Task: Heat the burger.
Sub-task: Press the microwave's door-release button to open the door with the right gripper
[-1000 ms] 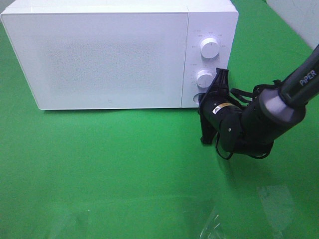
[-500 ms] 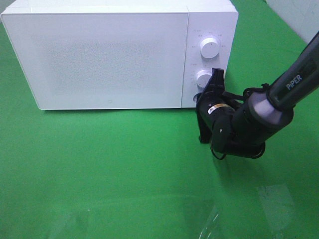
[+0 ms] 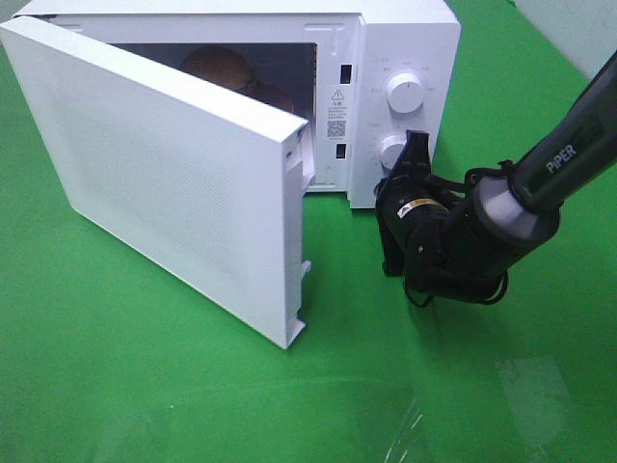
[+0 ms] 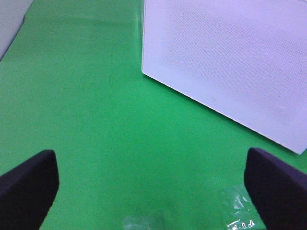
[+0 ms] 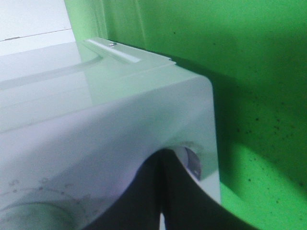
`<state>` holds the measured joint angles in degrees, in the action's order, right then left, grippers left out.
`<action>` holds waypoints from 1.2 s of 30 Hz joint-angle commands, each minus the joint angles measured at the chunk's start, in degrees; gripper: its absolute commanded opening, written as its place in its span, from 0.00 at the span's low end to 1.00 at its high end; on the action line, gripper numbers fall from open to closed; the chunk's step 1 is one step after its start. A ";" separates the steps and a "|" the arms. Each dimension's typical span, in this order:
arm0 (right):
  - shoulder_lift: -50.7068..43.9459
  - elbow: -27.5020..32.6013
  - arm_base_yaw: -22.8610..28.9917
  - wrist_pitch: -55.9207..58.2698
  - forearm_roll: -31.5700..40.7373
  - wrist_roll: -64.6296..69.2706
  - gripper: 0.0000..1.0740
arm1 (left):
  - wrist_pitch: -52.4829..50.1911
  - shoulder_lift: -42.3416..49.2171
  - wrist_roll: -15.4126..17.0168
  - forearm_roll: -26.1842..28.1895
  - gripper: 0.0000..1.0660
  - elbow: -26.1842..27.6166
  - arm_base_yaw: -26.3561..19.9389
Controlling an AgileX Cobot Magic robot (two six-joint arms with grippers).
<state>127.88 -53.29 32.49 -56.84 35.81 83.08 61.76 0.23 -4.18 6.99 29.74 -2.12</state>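
Green cloth covers your tabletop point(image 3: 193, 386), and the white microwave point(image 3: 405, 29) sits toward 12 o'clock in the high view. Its door point(image 3: 164, 183) stands open, hinged on the 9 o'clock side and angled out toward 7 o'clock. You can see the burger point(image 3: 227, 69) inside the cavity, a brown dome in dim light at about 11 o'clock; what it rests on cannot be told. Your right pincer point(image 5: 160, 165) is closed tight on nothing, its tips against the control panel point(image 3: 429, 58) beside a round button point(image 5: 192, 163), just under the lower knob point(image 3: 393, 151). Your left pincer point(image 4: 151, 179) shows only in its wrist view, spread wide above the cloth and gripping nothing, with the door's front ahead of it.
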 commanded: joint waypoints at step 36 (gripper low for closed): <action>-19.42 10.89 -2.86 25.15 -9.68 -14.44 0.00 | -0.52 0.97 0.29 0.29 0.91 -0.17 -0.23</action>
<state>109.32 -42.57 29.85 -32.77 26.99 70.42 61.71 0.23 -4.18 6.99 29.74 -2.12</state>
